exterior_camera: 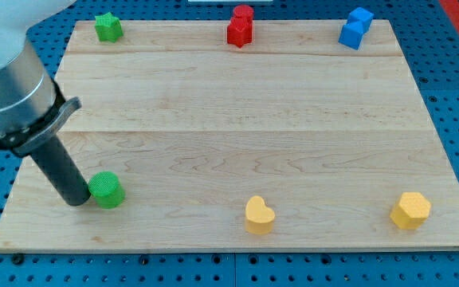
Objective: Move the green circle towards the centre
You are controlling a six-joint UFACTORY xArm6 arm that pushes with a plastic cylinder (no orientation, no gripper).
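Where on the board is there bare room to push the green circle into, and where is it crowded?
The middle is bare wood, bordered above by the green star, red block and blue block, and below by the yellow heart and yellow hexagon. It is tight only at the lower left, where my tip sits against the green circle on its left side.

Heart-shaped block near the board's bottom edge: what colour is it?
Yellow heart block, seen in the camera view.

Surface [237, 135]: pale wood planks, matt, visible grain. Green circle [106, 190] on it: ridged plastic, slight sheen. Beside it, rod [58, 171]: dark, matt. Collar [10, 88] above: brushed metal.
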